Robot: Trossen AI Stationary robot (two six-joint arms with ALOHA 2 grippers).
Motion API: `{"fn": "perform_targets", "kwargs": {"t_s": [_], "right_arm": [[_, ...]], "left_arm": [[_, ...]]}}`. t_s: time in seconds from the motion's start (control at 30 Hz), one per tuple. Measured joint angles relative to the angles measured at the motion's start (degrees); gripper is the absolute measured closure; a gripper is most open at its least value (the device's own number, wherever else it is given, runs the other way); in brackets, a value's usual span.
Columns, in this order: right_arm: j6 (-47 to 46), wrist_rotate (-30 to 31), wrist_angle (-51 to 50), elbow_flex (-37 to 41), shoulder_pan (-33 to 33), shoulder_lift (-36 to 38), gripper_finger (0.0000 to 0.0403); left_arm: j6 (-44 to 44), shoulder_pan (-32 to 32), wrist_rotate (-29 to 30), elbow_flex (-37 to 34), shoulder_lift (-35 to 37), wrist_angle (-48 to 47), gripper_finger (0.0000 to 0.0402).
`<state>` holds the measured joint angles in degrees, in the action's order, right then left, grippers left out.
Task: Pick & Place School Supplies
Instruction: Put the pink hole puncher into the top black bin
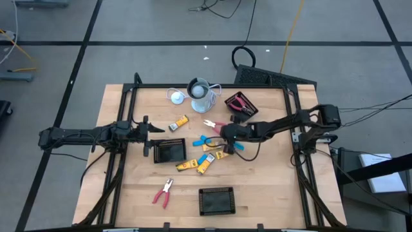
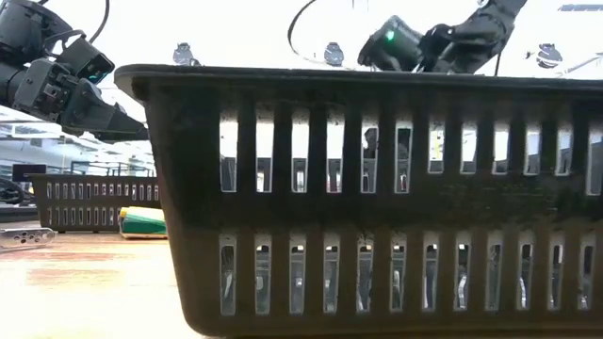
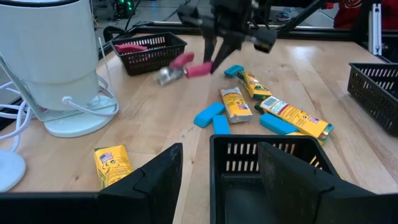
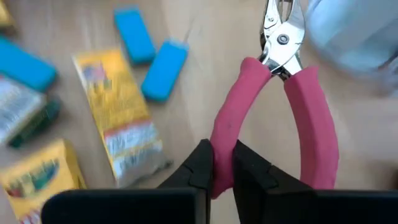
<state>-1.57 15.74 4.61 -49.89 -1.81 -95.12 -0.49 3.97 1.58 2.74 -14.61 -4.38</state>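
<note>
Red-handled pliers (image 4: 273, 93) are at mid-table, just in front of the pale cup (image 1: 201, 95), and my right gripper (image 4: 222, 163) is shut on them. In the left wrist view the pliers (image 3: 186, 67) show below that gripper, metal head lowest. Yellow crayon boxes (image 3: 235, 102) and blue erasers (image 3: 208, 115) lie flat on the wood beside them. My left gripper (image 1: 147, 129) waits open at the table's left, its fingers just before a black mesh tray (image 1: 170, 151). A second pair of pliers (image 1: 163, 192) lies near the front edge. My right gripper pinches one red handle of the pliers (image 4: 224, 134) between its two fingers, near the handle's free end. The fingers come slanting down from the table's right side and lie nearly in line with the handle. The other handle is free, and the metal head (image 4: 281, 37) points away from the gripper, tipped down.
A tray at the far right (image 1: 241, 105) holds red-handled pliers. Another tray (image 1: 215, 200) stands near the front edge and fills the low view (image 2: 377, 188). A round white disc (image 1: 176, 96) lies left of the cup. One crayon box (image 1: 179, 122) lies apart, toward the left.
</note>
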Motion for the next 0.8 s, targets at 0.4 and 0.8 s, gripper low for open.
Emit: {"fn": "perform_targets", "kwargs": {"t_s": [0.4, 0.8], "right_arm": [[0.7, 11.9, -14.3, -0.1, -4.6, 13.1, 0.0378], [-0.1, 6.7, -21.8, 0.0, -15.3, 14.2, 0.0378]], "left_arm": [[-0.1, 0.0, 0.0, 0.0, 0.0, 0.0, 0.019], [-0.2, 0.0, -0.1, 0.0, 0.0, 0.0, 0.019]]}}
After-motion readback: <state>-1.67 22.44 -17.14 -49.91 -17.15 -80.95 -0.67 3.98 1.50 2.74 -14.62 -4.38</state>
